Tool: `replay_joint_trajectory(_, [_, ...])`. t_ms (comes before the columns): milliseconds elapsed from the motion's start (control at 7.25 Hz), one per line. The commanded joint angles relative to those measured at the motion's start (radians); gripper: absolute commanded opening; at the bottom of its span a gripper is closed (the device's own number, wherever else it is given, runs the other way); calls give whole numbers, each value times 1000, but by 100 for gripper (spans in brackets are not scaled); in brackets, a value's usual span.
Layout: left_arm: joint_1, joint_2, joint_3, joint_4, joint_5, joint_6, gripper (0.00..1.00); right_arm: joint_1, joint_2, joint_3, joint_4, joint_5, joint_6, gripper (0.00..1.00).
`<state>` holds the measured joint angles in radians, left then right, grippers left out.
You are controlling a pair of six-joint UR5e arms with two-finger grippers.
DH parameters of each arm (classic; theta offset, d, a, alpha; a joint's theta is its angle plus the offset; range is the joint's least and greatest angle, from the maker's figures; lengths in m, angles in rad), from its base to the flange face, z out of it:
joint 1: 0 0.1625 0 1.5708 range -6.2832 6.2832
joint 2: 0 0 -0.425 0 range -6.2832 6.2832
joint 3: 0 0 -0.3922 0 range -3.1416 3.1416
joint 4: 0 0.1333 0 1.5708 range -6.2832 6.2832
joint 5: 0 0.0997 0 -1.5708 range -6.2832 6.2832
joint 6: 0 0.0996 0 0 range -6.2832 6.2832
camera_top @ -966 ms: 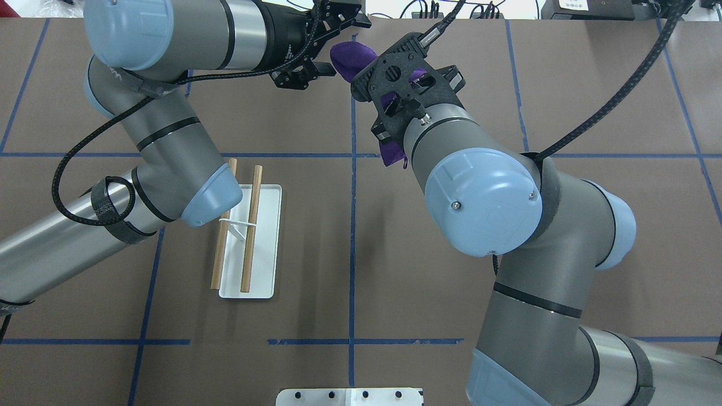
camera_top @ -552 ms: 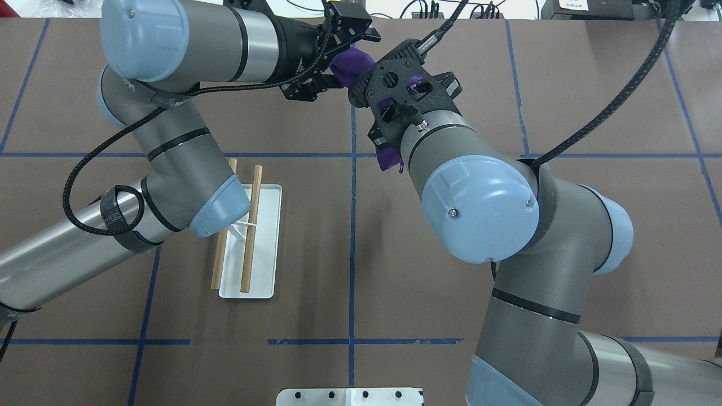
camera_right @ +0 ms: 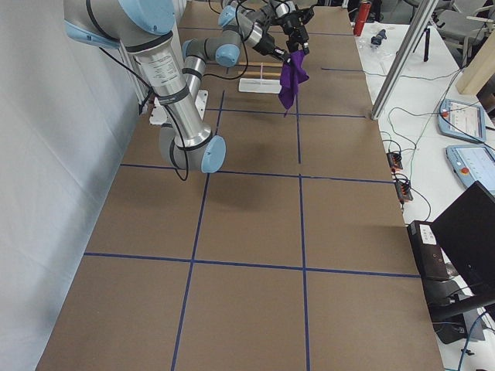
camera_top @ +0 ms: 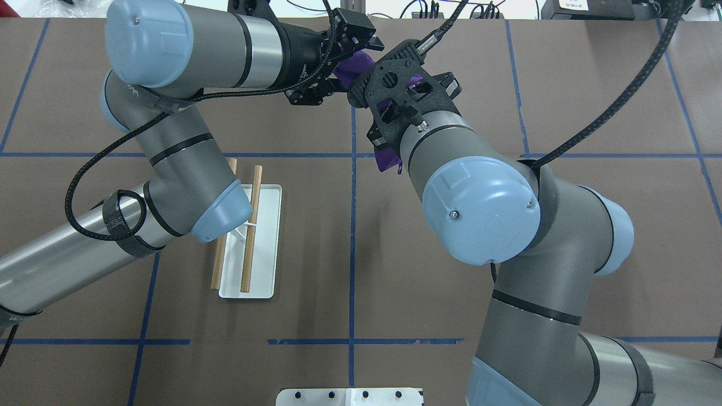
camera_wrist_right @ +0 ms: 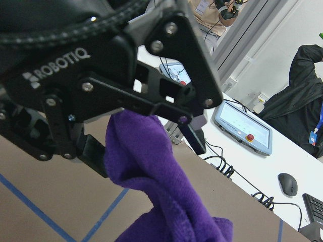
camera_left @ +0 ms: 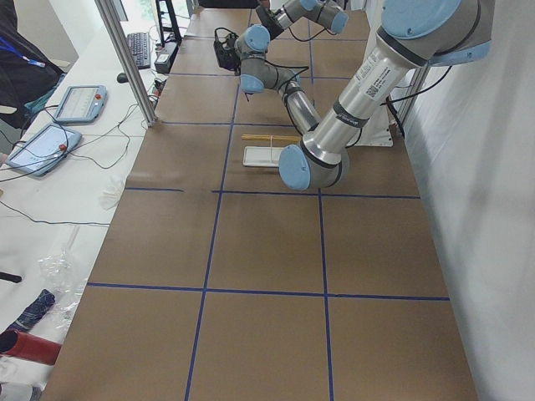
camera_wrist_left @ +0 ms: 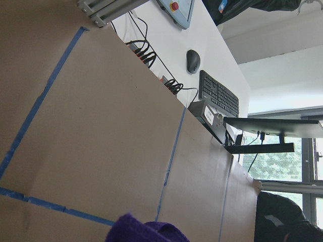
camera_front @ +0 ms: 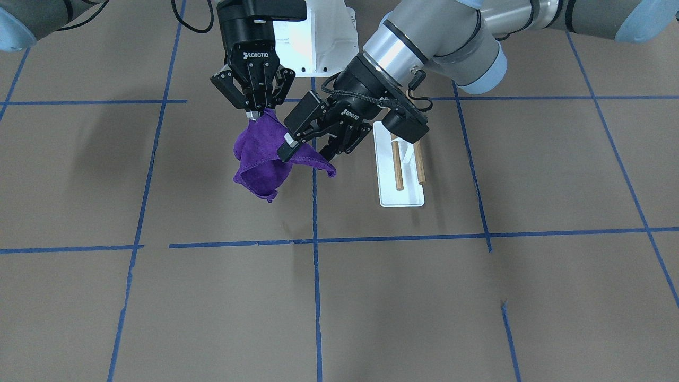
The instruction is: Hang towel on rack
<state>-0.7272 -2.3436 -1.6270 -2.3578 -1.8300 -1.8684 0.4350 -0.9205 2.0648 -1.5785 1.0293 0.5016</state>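
Note:
The purple towel [camera_front: 262, 159] hangs in the air above the table, bunched. My right gripper [camera_front: 255, 112] points down at a slant and is shut on the towel's top. My left gripper [camera_front: 307, 151] comes in from the side, open, with its fingers on either side of the towel's upper edge; the right wrist view shows the towel [camera_wrist_right: 151, 176] between those fingers [camera_wrist_right: 194, 138]. In the overhead view the towel [camera_top: 352, 62] is mostly hidden under both wrists. The rack [camera_top: 251, 237], two wooden dowels over a white base plate, stands apart under my left arm's elbow; it also shows in the front view [camera_front: 401, 159].
The white robot pedestal [camera_top: 350, 396] sits at the table's near edge. Blue tape lines cross the brown table [camera_front: 371, 297]. A side desk holds tablets [camera_left: 71, 104], cables and a keyboard. A red bottle [camera_right: 358, 15] stands at the far end.
My left gripper has moved right, toward the towel, and its open fingers now straddle it. My right gripper has shifted slightly and still holds the towel.

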Motion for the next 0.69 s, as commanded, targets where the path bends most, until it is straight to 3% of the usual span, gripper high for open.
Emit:
replay_joint_trajectory(0, [0,4,-7,0,-2,0,74,1,0,1,0,0,0,0])
replay_joint_trajectory(276, [0,4,-13,2,-6,0,20,1,0,3,0,0,0,0])
replay_joint_trajectory(414, [-1,6,-23,5,-6,0,0,1,0,3,0,0,0,0])
replay_joint_trajectory(552, [-1,6,-33,27,-8,0,0,1,0,3,0,0,0,0])
